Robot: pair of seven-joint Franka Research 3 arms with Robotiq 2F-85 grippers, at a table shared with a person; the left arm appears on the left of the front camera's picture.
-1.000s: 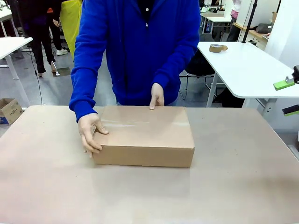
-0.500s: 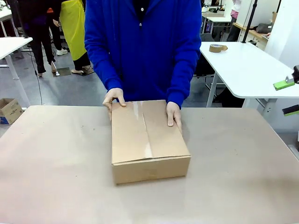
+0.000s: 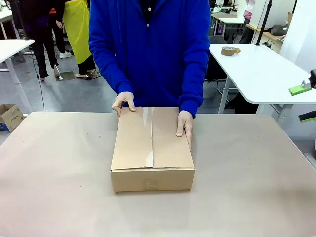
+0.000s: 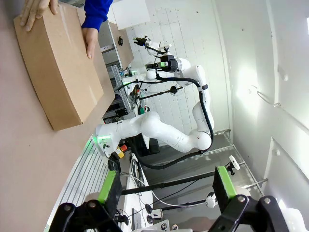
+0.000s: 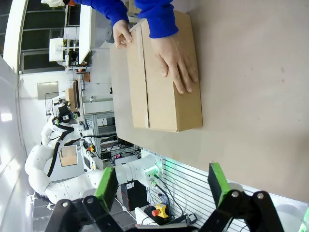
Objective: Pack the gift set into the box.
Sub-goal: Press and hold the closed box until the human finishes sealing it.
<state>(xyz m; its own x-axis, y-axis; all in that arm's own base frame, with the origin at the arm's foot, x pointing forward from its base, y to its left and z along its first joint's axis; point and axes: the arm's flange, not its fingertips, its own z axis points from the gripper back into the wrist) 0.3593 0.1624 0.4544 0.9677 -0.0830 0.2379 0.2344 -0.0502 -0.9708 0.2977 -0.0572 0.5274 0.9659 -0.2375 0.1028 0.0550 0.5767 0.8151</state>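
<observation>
**Box closed at mid-table; both grippers empty**

Box (image 3: 152,148) sits on the table (image 3: 54,187), near the middle, with its flaps shut and a short end toward the robot. A glossy strip runs along the top seam. Person: one hand (image 3: 123,102) on a far corner, the other hand (image 3: 184,123) holding a long side, thumb on the lid and fingers down the side face. Left gripper (image 4: 166,186): fingers spread wide, nothing between them, well apart from the box. Right gripper (image 5: 161,187): the same.
</observation>
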